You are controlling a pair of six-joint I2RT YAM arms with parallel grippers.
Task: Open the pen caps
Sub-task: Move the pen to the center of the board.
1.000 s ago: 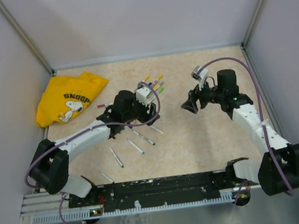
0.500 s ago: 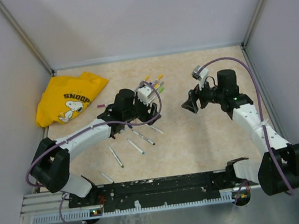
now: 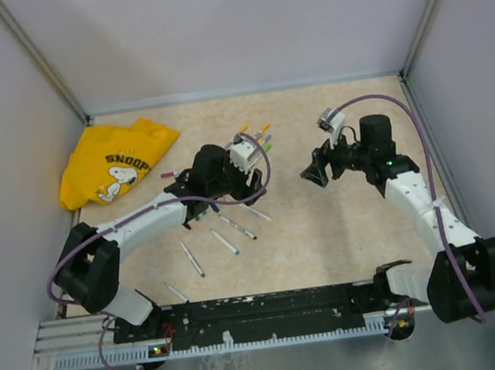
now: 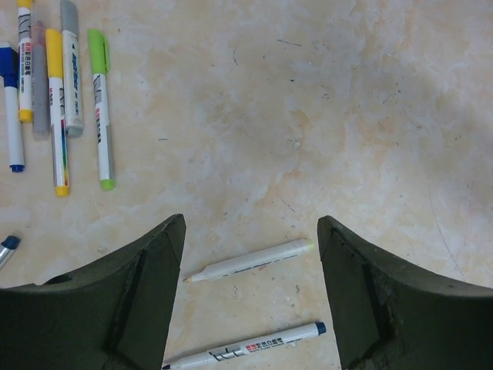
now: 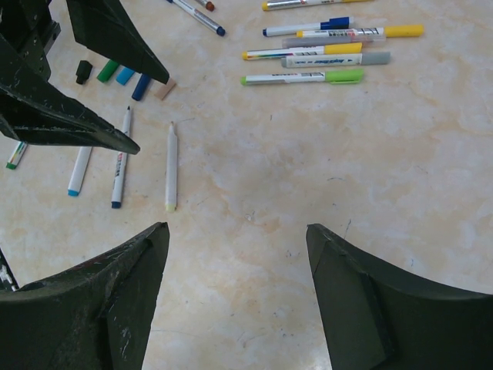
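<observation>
Five loose pen caps (image 5: 123, 75) are seen on the worktop (image 5: 254, 169), ahead and left of the right gripper (image 5: 235, 227), whose jaws are held apart, empty. Capped pens (image 4: 54, 92) are laid ahead-left of the left gripper (image 4: 250, 223), its jaws equally parted.

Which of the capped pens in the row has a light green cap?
The green-capped pen, the outermost one of the row, lowest in the right wrist view. Its neighbours wear grey, yellow or blue caps instead.
</observation>
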